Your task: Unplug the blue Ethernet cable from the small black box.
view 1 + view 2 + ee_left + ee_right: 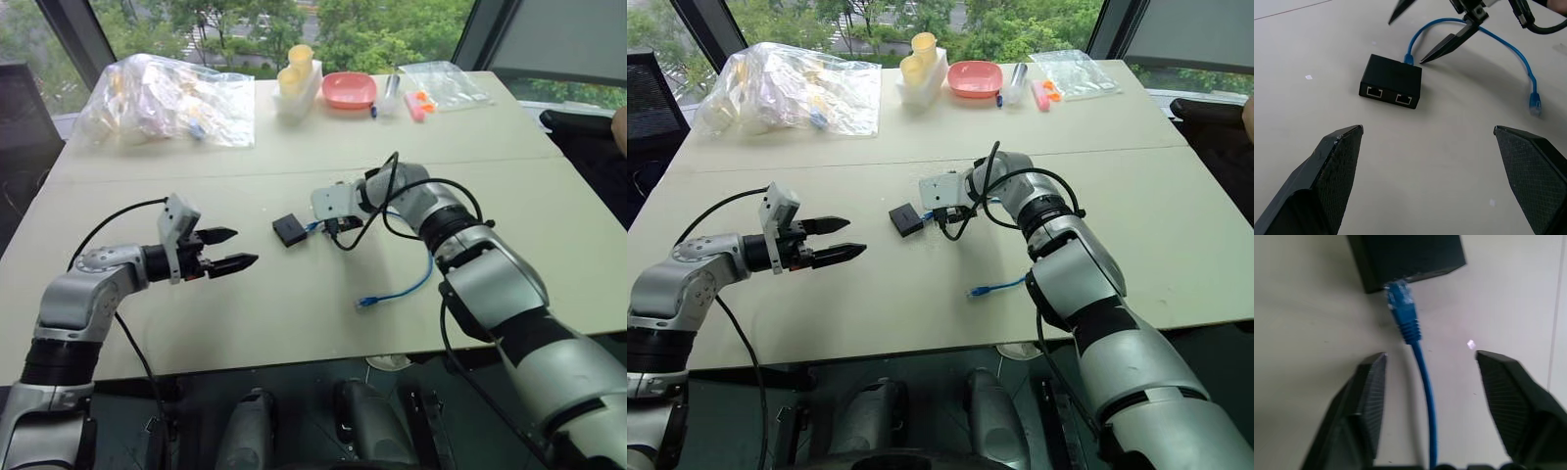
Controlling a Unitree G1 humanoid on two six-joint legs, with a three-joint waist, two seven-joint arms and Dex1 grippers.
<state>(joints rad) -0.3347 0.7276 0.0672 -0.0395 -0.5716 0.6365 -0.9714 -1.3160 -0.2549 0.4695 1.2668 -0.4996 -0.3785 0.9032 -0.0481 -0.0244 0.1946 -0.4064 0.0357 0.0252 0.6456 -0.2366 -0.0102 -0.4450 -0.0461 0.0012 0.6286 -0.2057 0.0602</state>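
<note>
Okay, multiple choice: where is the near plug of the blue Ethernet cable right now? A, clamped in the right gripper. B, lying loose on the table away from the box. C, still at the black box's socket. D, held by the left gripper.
C: the blue Ethernet cable ends with its plug at the side of the small black box, between the open fingers of the right gripper, which grip nothing.

The middle part of the blue Ethernet cable [409, 286] was hidden under the right arm [460, 245], beside the small black box [289, 229]. In the right wrist view the far side of the box was cut off by the edge. The things inside the plastic bag [162, 98], far behind the box, were too blurred to name.
</note>
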